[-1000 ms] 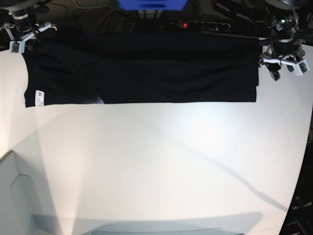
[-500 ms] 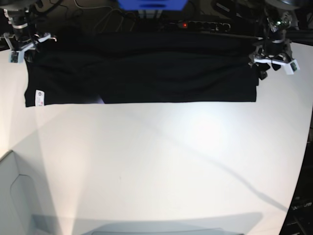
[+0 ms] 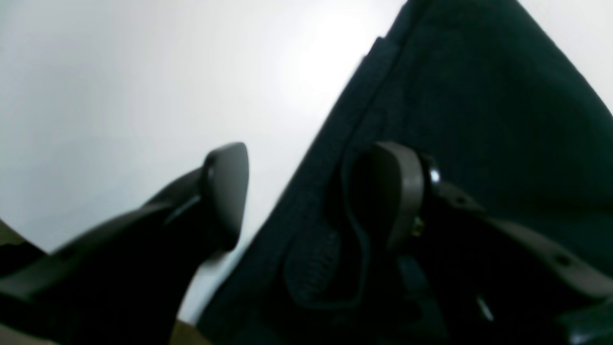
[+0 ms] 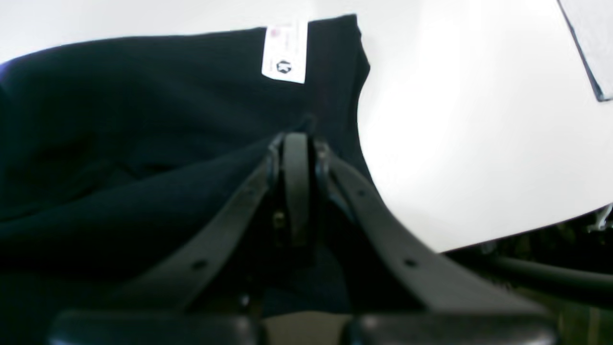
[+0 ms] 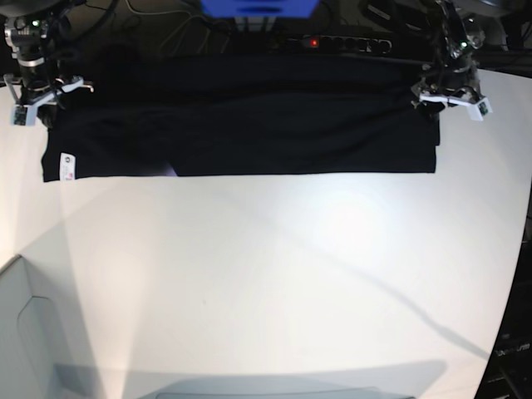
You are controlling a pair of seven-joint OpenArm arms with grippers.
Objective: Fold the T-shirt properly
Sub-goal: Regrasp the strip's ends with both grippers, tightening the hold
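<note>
The black T-shirt (image 5: 249, 125) lies as a long flat band across the far side of the white table (image 5: 291, 274), its white tag (image 5: 66, 166) at the near left corner. My right gripper (image 5: 37, 104) stands at the shirt's far left corner. In the right wrist view the right gripper (image 4: 297, 143) is shut, with a ridge of the T-shirt (image 4: 119, 120) drawn up into the jaws, beyond it the tag (image 4: 285, 52). My left gripper (image 5: 438, 104) is at the right end. The left gripper (image 3: 311, 191) is open and straddles the hem of the T-shirt (image 3: 479, 96).
A power strip with a red light (image 5: 332, 41) and a blue object (image 5: 258, 7) sit behind the table's far edge. A grey box (image 5: 17, 332) occupies the near left corner. The table's right edge curves inward.
Both grippers have moved, the left one down and inward onto the shirt's far right corner. The left one moved from beside the right edge to over it. The shirt's body has stayed in place.
</note>
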